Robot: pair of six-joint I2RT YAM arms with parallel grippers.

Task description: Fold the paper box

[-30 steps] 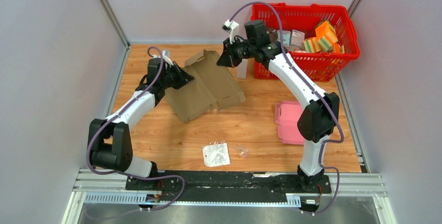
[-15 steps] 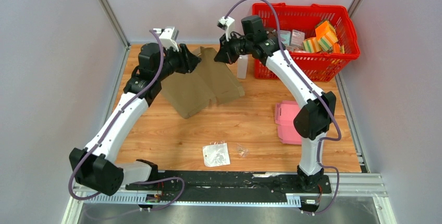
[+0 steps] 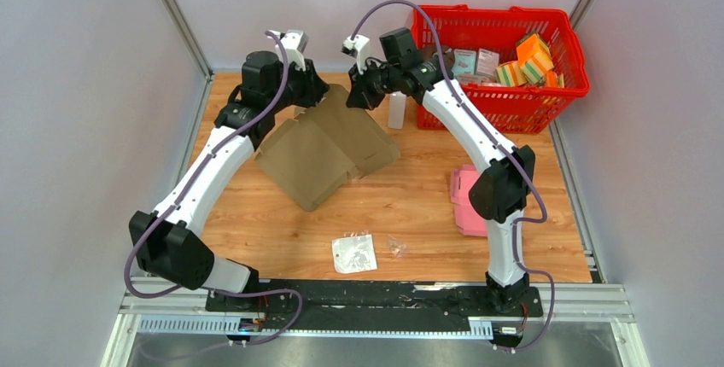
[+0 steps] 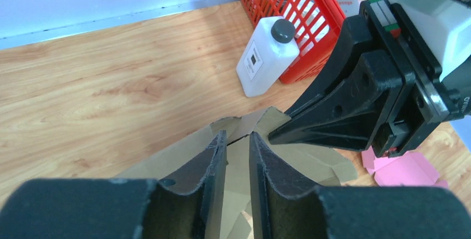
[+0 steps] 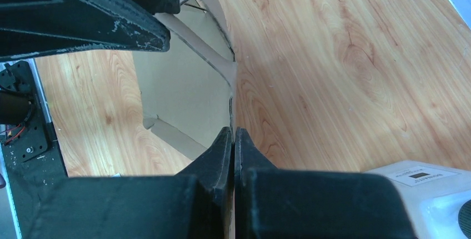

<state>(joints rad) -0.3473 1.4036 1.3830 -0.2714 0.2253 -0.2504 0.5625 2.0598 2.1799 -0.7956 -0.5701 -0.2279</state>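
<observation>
Left hand [image 4: 237, 135] risen, slightly apart, right hand [image 5: 233, 131] clamped on paper box [image 3: 318, 150], bottle [image 4: 265, 58] label illegible

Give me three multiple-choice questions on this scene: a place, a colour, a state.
1. The white bottle stands: A) inside the red basket; B) on the table beside the red basket; C) on the cardboard box.
2. The flat box by the right arm is: A) pink; B) green; C) blue.
3. The right gripper's jaws are: A) wide apart; B) closed on the cardboard box's edge; C) around the bottle.
Answers: B, it stands just outside the basket wall; A, plainly pink; B, the right wrist view shows the edge pinched.
</observation>
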